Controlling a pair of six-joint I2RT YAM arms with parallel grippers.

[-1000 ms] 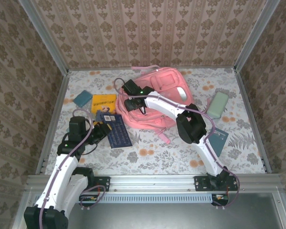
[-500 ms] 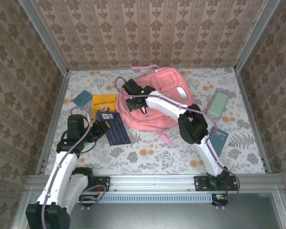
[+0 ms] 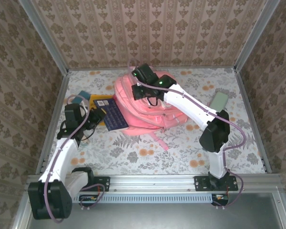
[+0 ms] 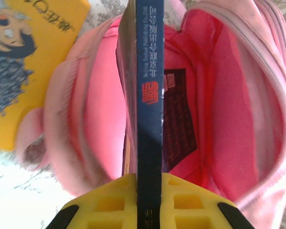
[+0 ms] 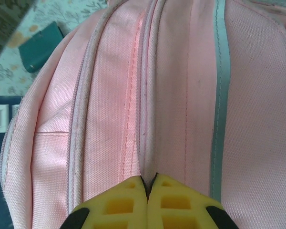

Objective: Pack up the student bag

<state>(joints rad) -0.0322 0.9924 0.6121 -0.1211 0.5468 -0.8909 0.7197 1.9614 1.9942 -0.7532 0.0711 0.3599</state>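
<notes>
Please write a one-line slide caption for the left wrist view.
Left gripper holds a blue book edge-on before the open pink bag, yellow book alongside.

The student bag (image 5: 181, 95) is matt woven cloth, the blue book (image 4: 150, 95) smooth paper.

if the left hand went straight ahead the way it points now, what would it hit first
Probably the student bag, at its open mouth: the blue book clamped in the left hand points into the pink interior, toward a dark patch inside. Depth there is unclear.
</notes>
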